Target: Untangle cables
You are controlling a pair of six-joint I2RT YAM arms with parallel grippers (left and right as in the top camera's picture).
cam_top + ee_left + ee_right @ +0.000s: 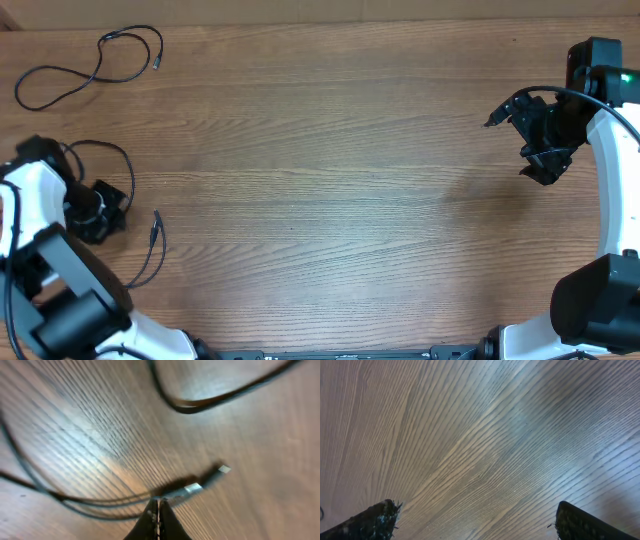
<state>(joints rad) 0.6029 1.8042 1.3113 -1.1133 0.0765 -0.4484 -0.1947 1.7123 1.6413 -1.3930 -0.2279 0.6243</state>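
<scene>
One thin black cable (95, 70) lies looped at the table's far left corner. A second cable (128, 165) arcs from the left arm's base round to my left gripper (112, 212). A third cable (158, 240) with a small plug lies just right of that gripper and trails toward the front edge. In the left wrist view my left gripper (158, 505) is shut, its tips empty above a cable (100, 502) close to its silver-tipped plug (216, 473). Another cable loop (200, 406) lies beyond. My right gripper (537, 150) is open and empty over bare wood at the right, also in the right wrist view (475, 520).
The wooden table (330, 170) spans the view. The left arm's white body and base (40, 260) fill the front left corner. The right arm's base (600, 300) stands at the front right.
</scene>
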